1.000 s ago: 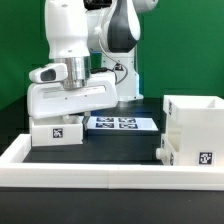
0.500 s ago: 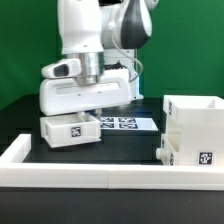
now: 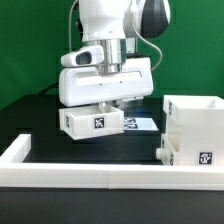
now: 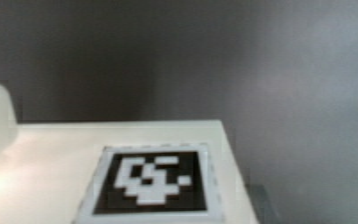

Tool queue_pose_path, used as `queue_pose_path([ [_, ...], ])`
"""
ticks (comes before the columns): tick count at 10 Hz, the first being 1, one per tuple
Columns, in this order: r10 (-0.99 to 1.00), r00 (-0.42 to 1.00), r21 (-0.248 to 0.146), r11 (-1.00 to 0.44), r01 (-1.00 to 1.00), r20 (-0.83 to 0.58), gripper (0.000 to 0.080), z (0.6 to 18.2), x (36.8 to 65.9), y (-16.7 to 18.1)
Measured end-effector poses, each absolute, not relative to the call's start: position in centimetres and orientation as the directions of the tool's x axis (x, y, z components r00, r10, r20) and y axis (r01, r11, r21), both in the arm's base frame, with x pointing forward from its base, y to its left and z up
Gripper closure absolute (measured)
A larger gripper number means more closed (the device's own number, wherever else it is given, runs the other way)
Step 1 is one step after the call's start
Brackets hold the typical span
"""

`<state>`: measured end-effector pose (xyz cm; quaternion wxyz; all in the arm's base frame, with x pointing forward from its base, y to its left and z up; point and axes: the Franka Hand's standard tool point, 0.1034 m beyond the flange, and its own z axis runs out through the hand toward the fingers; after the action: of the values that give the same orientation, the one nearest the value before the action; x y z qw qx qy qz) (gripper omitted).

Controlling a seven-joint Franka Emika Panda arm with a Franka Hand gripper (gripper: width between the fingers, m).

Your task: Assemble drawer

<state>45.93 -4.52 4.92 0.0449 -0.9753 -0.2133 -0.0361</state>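
Observation:
My gripper point(image 3: 104, 101) is shut on a small white tray point(image 3: 93, 121) with a black-and-white tag on its front. It holds the tray a little above the black table, left of the tall white shell point(image 3: 196, 122) in the exterior view. The shell stands open-topped at the exterior view's right, with a tag low on its front. A low white part point(image 3: 168, 151) sits against the shell's left foot; I cannot tell whether it is the second tray. The wrist view shows the held tray's white face and tag point(image 4: 153, 181) close up; my fingers do not show there.
The marker board point(image 3: 143, 124) lies on the table behind the held tray, partly hidden. A long low white rail point(image 3: 90, 172) edges the table's front and left side. A green wall stands behind.
My arm has moved toward the exterior view's right with the tray, lifting it off the table and closer to the shell. The shell has not moved.

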Motion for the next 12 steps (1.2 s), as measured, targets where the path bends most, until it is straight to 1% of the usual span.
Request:
queue_pose_path([
  [1, 0.459, 0.884, -0.071, -0.882, 0.466, 0.092, 0.0755, 5.2, 46.6, -4.6],
  [4, 0.494, 0.865, -0.069, -0.863, 0.500, 0.092, 0.0755, 4.9, 46.3, -4.6],
  [6, 0.676, 0.731, -0.054, -0.729, 0.682, 0.098, 0.0755, 4.5, 46.3, -5.4],
  [7, 0.767, 0.635, -0.047, -0.633, 0.773, 0.093, 0.0755, 4.5, 46.8, -5.5],
  [8, 0.849, 0.521, -0.027, -0.521, 0.853, 0.087, 0.0755, 4.7, 47.6, -5.4],
  [9, 0.896, 0.436, -0.011, -0.437, 0.900, 0.079, 0.0755, 4.7, 47.8, -5.3],
  [12, 0.964, 0.254, 0.000, -0.255, 0.967, 0.077, 0.0755, 4.5, 47.6, -5.5],
])
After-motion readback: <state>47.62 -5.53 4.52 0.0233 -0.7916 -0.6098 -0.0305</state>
